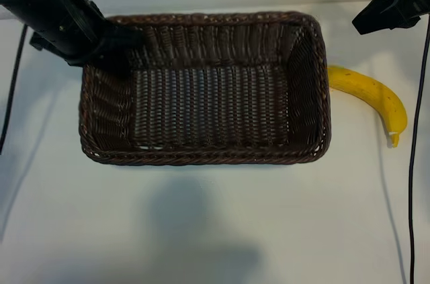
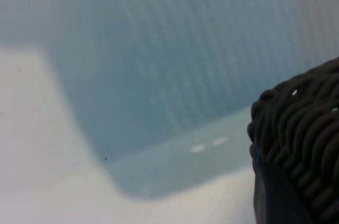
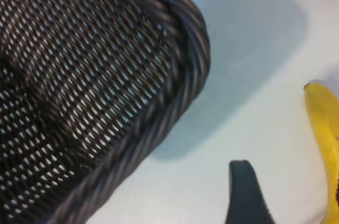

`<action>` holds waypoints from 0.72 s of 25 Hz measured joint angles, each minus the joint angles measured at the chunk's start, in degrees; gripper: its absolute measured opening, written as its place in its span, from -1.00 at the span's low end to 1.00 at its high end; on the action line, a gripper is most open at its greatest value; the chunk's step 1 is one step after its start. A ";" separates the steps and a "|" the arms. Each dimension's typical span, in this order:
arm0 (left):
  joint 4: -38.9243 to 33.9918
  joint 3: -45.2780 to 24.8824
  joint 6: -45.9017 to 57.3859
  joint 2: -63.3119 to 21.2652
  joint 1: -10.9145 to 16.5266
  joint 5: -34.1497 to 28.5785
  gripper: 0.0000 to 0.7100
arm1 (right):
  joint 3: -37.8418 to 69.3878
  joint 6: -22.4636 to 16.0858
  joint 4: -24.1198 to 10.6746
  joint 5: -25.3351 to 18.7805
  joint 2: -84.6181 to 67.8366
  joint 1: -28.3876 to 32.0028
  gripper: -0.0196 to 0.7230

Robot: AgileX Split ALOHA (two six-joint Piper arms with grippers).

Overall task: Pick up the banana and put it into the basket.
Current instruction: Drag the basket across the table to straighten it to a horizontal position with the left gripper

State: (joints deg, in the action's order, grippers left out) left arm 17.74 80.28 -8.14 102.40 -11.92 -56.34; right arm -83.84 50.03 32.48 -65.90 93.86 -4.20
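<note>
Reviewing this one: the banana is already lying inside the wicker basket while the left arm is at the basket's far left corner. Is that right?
Not quite. The banana lies on the table just outside the basket, beside its right side, as the exterior view shows. The basket holds nothing. The left arm is indeed at the basket's far left corner.

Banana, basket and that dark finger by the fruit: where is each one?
banana [image 1: 373, 96]: exterior view, middle of its yellow curve.
basket [image 1: 201, 155]: exterior view, near braided rim.
right gripper's finger [image 3: 244, 192]: right wrist view, ribbed inner face of the one finger showing.
</note>
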 joint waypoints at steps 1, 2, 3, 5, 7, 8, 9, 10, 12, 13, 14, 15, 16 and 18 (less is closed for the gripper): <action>0.01 0.00 0.00 0.90 0.00 0.00 -0.42 | 0.00 0.00 0.00 0.00 0.00 0.00 0.18; 0.07 0.00 0.00 2.02 0.00 0.00 -0.42 | 0.00 0.00 0.00 0.00 0.00 0.00 0.18; 0.07 0.00 0.17 3.19 0.00 0.05 -0.42 | 0.00 0.00 0.00 0.00 0.00 0.00 0.18; 0.38 0.00 0.32 5.34 0.00 0.40 -0.42 | 0.00 0.00 0.00 0.00 0.00 0.00 0.18; 1.35 0.00 0.32 7.55 0.00 1.29 -0.42 | 0.00 0.00 0.00 0.00 0.00 0.00 0.18; 2.06 0.00 0.32 8.42 0.00 1.85 -0.42 | 0.00 0.00 0.00 0.00 0.00 0.00 0.18; 2.87 0.00 0.26 9.41 0.00 2.44 -0.42 | 0.00 0.00 0.00 0.00 0.00 0.00 0.18; 3.56 0.02 0.21 10.38 0.00 3.05 -0.42 | 0.00 0.00 0.00 0.00 0.00 0.00 0.18; 5.27 0.02 0.07 12.12 0.00 3.96 -0.42 | 0.00 0.06 0.00 0.00 0.00 0.00 0.18; 5.70 0.02 0.00 12.99 0.00 4.53 -0.42 | 0.00 0.06 0.00 0.00 0.00 0.00 0.18; 5.95 0.02 -0.05 13.78 0.00 5.01 -0.42 | 0.00 0.06 0.00 0.00 0.00 0.00 0.18; 6.09 0.02 -0.05 14.44 0.00 5.50 -0.42 | 0.00 0.06 0.00 0.05 0.00 0.00 0.18; 6.09 0.02 -0.05 15.08 0.00 5.82 -0.42 | 0.00 0.06 0.05 0.10 0.00 0.00 0.18; 6.09 0.12 -0.11 16.14 0.00 6.00 -0.42 | 0.00 0.06 0.04 0.29 0.00 0.00 0.18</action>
State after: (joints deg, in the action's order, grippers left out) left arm 23.83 80.41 -8.25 118.54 -11.92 -50.34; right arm -83.84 50.09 32.52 -65.60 93.86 -4.20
